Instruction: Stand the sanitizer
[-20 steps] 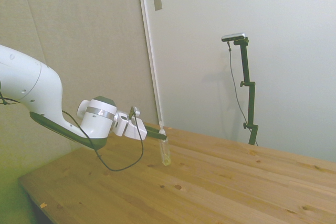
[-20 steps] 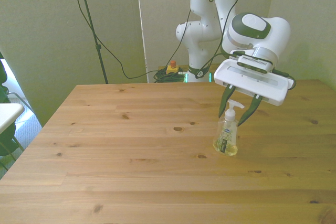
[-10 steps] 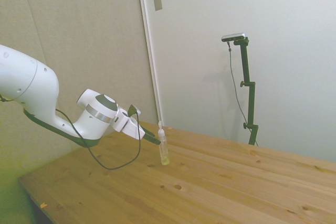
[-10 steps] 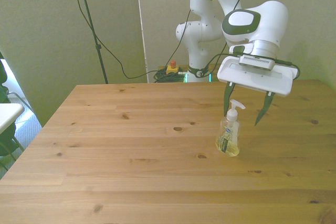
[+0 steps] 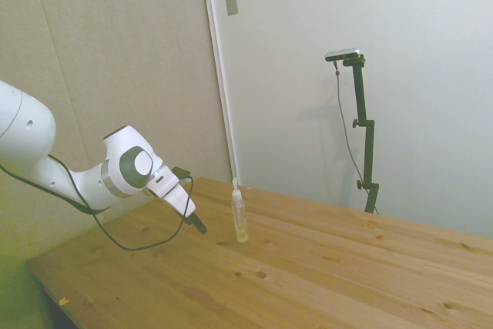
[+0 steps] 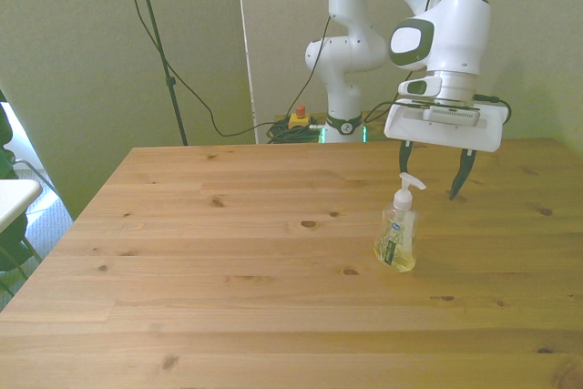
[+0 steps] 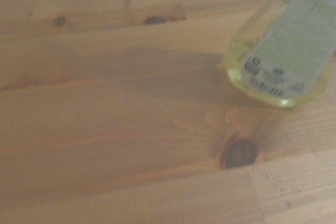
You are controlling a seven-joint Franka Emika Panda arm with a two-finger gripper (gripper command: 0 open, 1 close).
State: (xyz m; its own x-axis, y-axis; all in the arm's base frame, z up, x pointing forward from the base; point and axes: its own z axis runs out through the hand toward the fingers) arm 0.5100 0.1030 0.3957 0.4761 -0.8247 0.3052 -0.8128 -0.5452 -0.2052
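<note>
The sanitizer (image 6: pixel 397 232) stands upright on the wooden table (image 6: pixel 228 261), a small clear bottle with yellowish liquid, a label and a white pump top. In the side view the sanitizer (image 5: pixel 239 219) appears slim and free of contact. My gripper (image 6: pixel 432 176) hangs open behind it, toward the front view's right, with its dark fingers (image 6: pixel 460 179) spread and nothing between them. From the side, the gripper (image 5: pixel 198 225) is a short gap away from the bottle. The wrist view catches the lower part of the sanitizer (image 7: pixel 278 51) on the wood.
The table's far edge (image 6: pixel 273 148) lies just behind the gripper. A red button (image 6: pixel 298 114) and cables sit beyond it. A white surface (image 6: pixel 11 196) pokes in at the front view's left. A dark knot (image 7: pixel 240 153) marks the wood beside the bottle.
The gripper opened off the bottle's neck and drew back away from it, sinking a little. The sanitizer stays standing in the same spot.
</note>
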